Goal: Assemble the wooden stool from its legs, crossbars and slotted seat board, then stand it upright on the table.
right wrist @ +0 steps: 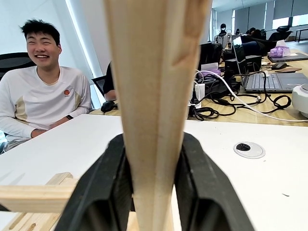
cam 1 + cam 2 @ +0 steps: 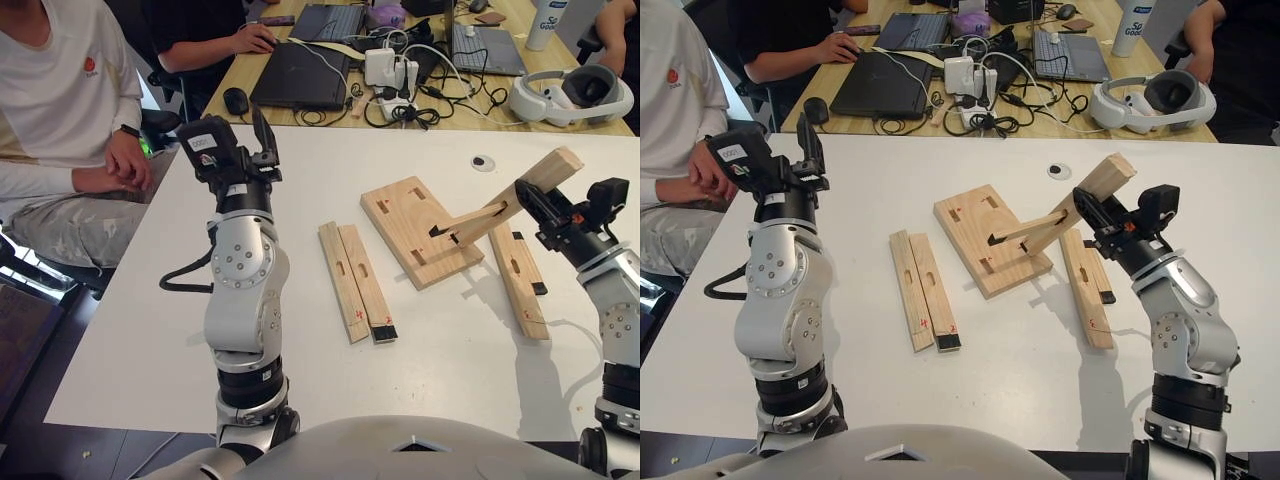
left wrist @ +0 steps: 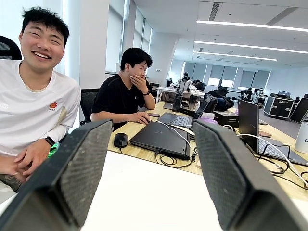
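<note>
The slotted seat board (image 2: 405,215) lies flat at the table's middle. Above its right edge my right gripper (image 2: 532,206) is shut on a wooden leg (image 2: 545,172), standing with its lower end in the board's slot. A crossbar (image 2: 470,224) sticks out of that leg toward the board. In the right wrist view the leg (image 1: 154,96) stands between the fingers (image 1: 108,192). Two more legs (image 2: 355,282) lie side by side left of the board, and another (image 2: 520,282) lies under my right arm. My left gripper (image 2: 264,140) is raised at the table's left, open and holding nothing (image 3: 154,178).
A round cable port (image 2: 483,162) sits in the white table (image 2: 150,330) behind the board. A wooden desk (image 2: 330,90) with laptops, cables and a headset (image 2: 570,95) adjoins the far edge. A seated person (image 2: 60,110) is close to the left edge.
</note>
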Available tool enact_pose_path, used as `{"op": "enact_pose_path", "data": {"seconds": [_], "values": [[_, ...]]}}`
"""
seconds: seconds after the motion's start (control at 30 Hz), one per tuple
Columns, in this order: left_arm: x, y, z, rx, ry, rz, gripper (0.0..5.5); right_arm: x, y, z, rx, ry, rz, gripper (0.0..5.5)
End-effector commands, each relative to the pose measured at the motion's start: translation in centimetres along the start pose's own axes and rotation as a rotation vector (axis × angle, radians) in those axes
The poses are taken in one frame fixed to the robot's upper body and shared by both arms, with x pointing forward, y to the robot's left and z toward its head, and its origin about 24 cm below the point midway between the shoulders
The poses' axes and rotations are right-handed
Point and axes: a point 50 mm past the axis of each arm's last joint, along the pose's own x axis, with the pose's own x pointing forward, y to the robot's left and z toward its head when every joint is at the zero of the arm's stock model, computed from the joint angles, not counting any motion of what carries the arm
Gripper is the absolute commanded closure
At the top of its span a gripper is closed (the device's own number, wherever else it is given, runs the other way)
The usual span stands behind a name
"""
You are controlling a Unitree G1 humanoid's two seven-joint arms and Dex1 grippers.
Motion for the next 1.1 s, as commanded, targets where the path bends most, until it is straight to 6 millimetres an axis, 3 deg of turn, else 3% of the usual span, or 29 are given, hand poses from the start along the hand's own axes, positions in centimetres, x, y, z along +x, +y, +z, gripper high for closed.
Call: {"op": "enact_pose_path", "data": {"seconds": [0.03,0.1,0.13,0.37,0.43,0.6,0.77,0.83,0.9,0.93,1.03,1.1], "values": [[-0.3,-0.4,-0.2,-0.022,0.019,0.010,2.44,0.5,-0.8,0.9,0.011,-0.009,-0.055,4.50],[-0.4,-0.4,-0.2,-0.023,0.020,0.011,2.44,0.8,-0.6,1.2,0.022,-0.020,-0.050,4.50],[-0.4,-0.4,-0.2,-0.023,0.021,0.012,2.44,0.9,-0.4,1.2,0.030,-0.023,-0.042,4.13],[-0.6,-0.7,-0.4,-0.027,0.032,-0.001,2.44,1.1,0.0,1.9,0.040,-0.043,-0.038,2.93],[-0.7,-0.7,-0.5,-0.028,0.036,-0.004,2.44,1.1,-0.3,2.8,0.027,-0.068,-0.055,2.93],[-1.0,-0.9,-0.8,-0.032,0.048,-0.008,2.44,2.1,-0.8,8.6,-0.041,-0.239,-0.090,2.93],[-0.9,-1.1,-0.8,-0.036,0.048,-0.015,2.44,3.5,0.3,16.8,-0.079,-0.485,-0.069,2.93],[-0.9,-1.2,-0.9,-0.036,0.051,-0.019,2.44,3.7,0.6,18.4,-0.078,-0.521,-0.070,2.93],[-0.9,-1.2,-0.9,-0.037,0.053,-0.019,2.44,4.0,0.1,17.1,-0.053,-0.460,-0.094,2.93],[-0.9,-1.2,-1.0,-0.037,0.054,-0.018,2.44,4.1,-0.3,15.4,-0.019,-0.386,-0.107,2.93],[-0.8,-1.3,-1.0,-0.038,0.058,-0.018,2.44,4.0,-0.8,7.9,0.061,-0.003,-0.141,2.93],[-0.9,-1.2,-1.1,-0.037,0.060,-0.016,2.44,3.6,-0.4,4.7,0.078,0.175,-0.125,2.93]]}}
